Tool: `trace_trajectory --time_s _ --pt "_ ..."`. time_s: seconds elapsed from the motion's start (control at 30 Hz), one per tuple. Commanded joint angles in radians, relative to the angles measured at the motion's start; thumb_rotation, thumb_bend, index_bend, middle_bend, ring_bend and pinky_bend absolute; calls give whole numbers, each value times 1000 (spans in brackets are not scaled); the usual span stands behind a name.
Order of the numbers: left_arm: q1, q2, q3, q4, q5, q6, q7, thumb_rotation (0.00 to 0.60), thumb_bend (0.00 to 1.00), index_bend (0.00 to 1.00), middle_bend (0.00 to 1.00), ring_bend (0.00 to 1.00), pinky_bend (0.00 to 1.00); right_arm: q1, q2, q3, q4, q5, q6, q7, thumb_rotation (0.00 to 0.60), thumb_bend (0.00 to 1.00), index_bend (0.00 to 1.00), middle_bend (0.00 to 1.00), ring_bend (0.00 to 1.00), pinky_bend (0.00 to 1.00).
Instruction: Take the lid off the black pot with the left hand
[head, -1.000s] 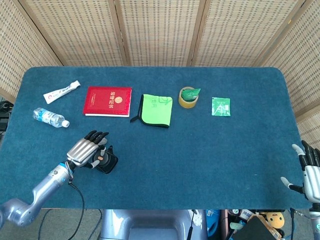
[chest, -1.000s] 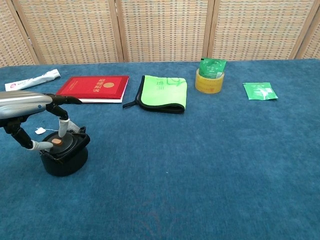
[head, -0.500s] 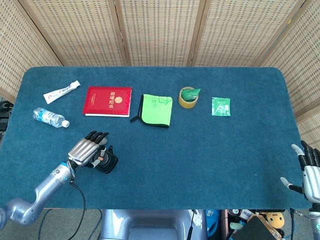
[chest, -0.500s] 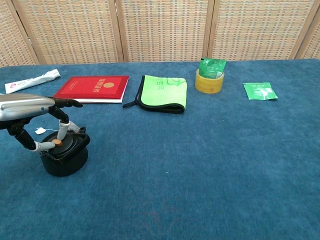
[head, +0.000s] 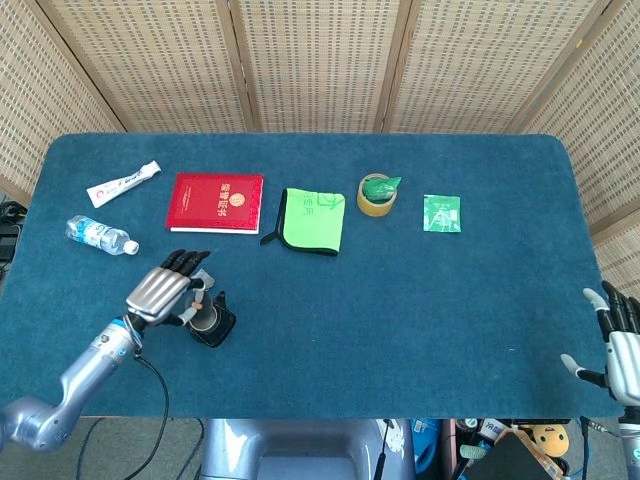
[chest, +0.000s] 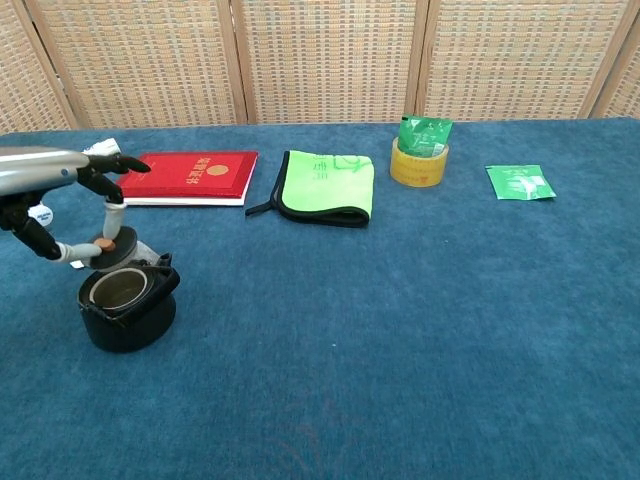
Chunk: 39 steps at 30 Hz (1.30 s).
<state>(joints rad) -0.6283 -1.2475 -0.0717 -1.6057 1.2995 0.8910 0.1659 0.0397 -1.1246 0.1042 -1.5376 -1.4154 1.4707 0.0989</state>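
Observation:
The black pot (chest: 128, 315) (head: 213, 324) stands near the table's front left, its mouth uncovered and its pale inside showing. My left hand (chest: 62, 203) (head: 162, 291) hovers just above and left of it. It pinches the lid (chest: 112, 250) by its small orange knob (chest: 104, 243), holding the lid a short way over the pot's rim. In the head view the hand covers most of the lid. My right hand (head: 618, 338) rests at the table's front right corner, fingers apart, holding nothing.
A red booklet (head: 216, 202), a toothpaste tube (head: 123, 184) and a water bottle (head: 99, 236) lie behind the pot. Further right are a green cloth (head: 311, 220), a tape roll (head: 377, 194) with a green packet on it, and a green sachet (head: 442, 213).
My left hand has risen and drawn back left with the lid. The lid sat on the pot before; now it hangs above it and the pot's inside shows.

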Motion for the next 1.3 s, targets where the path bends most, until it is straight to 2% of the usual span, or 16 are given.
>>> trace_trajectory --time_s 0.03,0.2,0.5,0.67,0.7,0.73,0.8,0.83,0.97,1.07,1.13,1.2,1.3 --pt "16 49 -15 -13 -5 22 -49 600 424 604 0 0 0 0 0 -1 -1 -2 1 -1 600 0 0 0 0 0" --pt "49 58 8 48 -30 11 -127 600 424 604 0 0 0 -1 1 -2 -5 -4 2 0 600 0 0 0 0 0" --pt "95 -77 74 255 18 -18 -261 600 423 604 0 0 0 -1 -2 -4 -7 -4 1 -12 600 0 0 0 0 0" --pt "104 -117 75 292 48 6 -291 600 424 602 0 0 0 0 -2 -3 -6 -1 -1 -10 600 0 0 0 0 0" --pt "107 -120 74 293 52 14 -293 600 424 545 0 0 0 0 -2 -3 -6 -1 -1 -10 600 0 0 0 0 0" --pt "108 -118 76 288 52 14 -290 600 418 461 0 0 0 0 -2 -3 -5 0 -2 -9 600 0 0 0 0 0" --pt "107 -94 78 251 47 3 -281 600 334 117 0 0 0 0 -2 -3 -5 0 -3 -7 600 0 0 0 0 0" --pt "107 -81 76 234 46 7 -275 600 282 21 0 0 0 0 -1 -3 -5 -1 -3 -6 600 0 0 0 0 0" --pt "125 -9 57 140 41 64 -252 600 239 0 0 0 0 -1 2 -4 -8 -4 1 1 600 0 0 0 0 0" --pt "158 61 37 57 52 153 -249 600 239 0 0 0 0 -4 4 -4 -10 -8 7 3 600 0 0 0 0 0" --pt "189 98 26 15 62 230 -236 600 239 0 0 0 0 -4 5 -4 -11 -10 9 4 600 0 0 0 0 0" --pt "256 143 18 -49 69 367 -190 600 233 0 0 0 0 -5 6 -5 -13 -13 13 4 600 0 0 0 0 0" --pt "326 162 27 -103 59 478 -113 600 217 0 0 0 0 -6 6 -6 -14 -17 16 3 600 0 0 0 0 0"
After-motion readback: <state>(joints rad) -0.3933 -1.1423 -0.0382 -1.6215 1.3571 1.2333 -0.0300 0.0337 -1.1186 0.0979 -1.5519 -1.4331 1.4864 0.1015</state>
